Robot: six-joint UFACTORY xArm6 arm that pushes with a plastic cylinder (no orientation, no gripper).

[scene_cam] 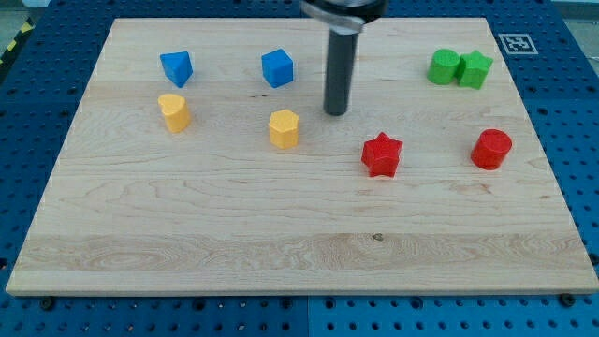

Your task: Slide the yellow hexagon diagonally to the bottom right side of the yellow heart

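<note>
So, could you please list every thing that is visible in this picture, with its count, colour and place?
yellow heart: 1, yellow, view's left, below the blue triangular block
yellow hexagon: 1, yellow, centre, below the blue cube
blue triangular block: 1, blue, upper left
blue cube: 1, blue, upper centre
red star: 1, red, right of centre
red cylinder: 1, red, view's right
green blocks: 2, green, upper right, side by side and touching; the right one looks like a star
wooden board: 1, light wood, under all blocks
blue pegboard table: 1, blue, around the board
my tip: 1, dark rod, upper right of the yellow hexagon, apart from it
</note>
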